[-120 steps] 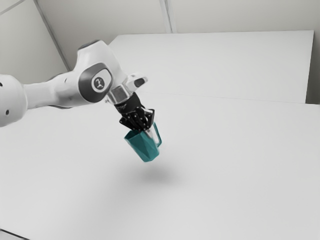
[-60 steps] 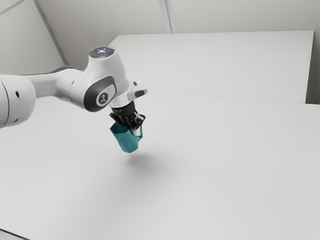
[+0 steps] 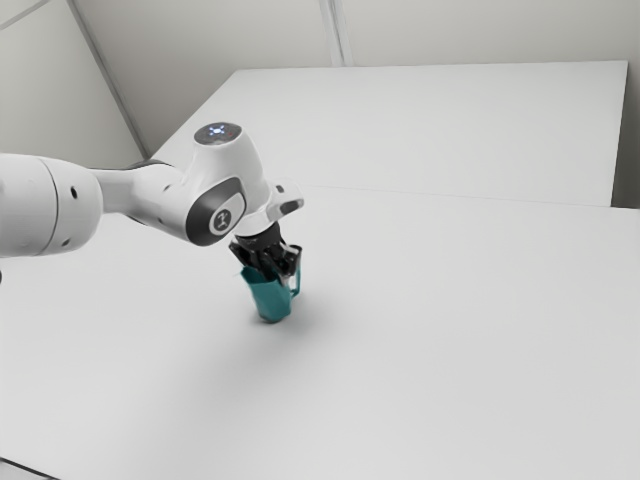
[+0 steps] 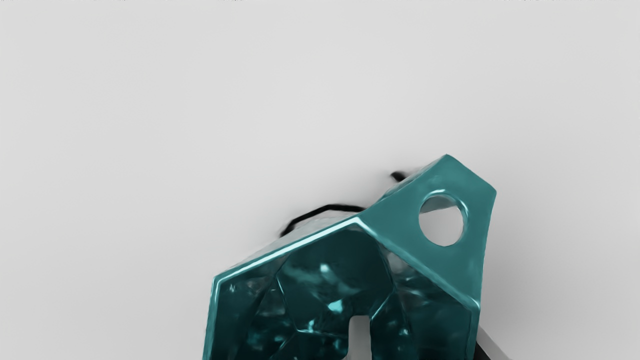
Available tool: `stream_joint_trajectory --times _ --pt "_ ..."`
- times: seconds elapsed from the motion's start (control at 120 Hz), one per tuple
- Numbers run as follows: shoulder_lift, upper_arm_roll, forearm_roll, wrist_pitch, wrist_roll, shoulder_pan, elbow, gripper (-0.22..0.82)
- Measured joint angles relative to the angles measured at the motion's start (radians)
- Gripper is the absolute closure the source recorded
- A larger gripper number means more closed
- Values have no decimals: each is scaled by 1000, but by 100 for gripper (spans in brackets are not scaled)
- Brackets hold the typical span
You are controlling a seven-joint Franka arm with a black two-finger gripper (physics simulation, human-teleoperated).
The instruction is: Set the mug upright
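The gripper [image 3: 282, 272] points down over the teal mug [image 3: 268, 300] in the exterior view, shut on its wall near the handle. The mug's opening faces up, with a slight lean, and its base is at or just above the table; contact cannot be told. Its handle is toward the exterior view's right. In the wrist view the gripper [image 4: 424, 345] has one grey fingertip [image 4: 359, 335] inside the faceted mug [image 4: 335, 280] and the other outside its wall, partly hidden. The handle, with a round hole, rises beside the rim.
The white table [image 3: 450, 350] spreads around the mug, its surface stretching toward the exterior view's right. Behind it stands a pale raised panel or surface [image 3: 420, 130]. Thin dark curved pieces [image 4: 330, 206] show past the mug's rim in the wrist view.
The arm first carried the mug toward the exterior view's left, then lower and slightly right. The mug has turned from a strong tilt to nearly upright, still held, and is closer to its shadow.
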Motion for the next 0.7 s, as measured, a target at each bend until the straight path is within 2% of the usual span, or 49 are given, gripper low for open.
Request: stream_joint_trajectory --times 0.117,0.258,0.475,0.7 --pt "-9 -1 -3 5 2 0 0 27" --pt "-23 -1 -3 8 4 -1 0 14" --pt "-138 -5 -4 -61 5 -24 22 5" --pt "-164 -6 -4 -264 8 -25 237 2"
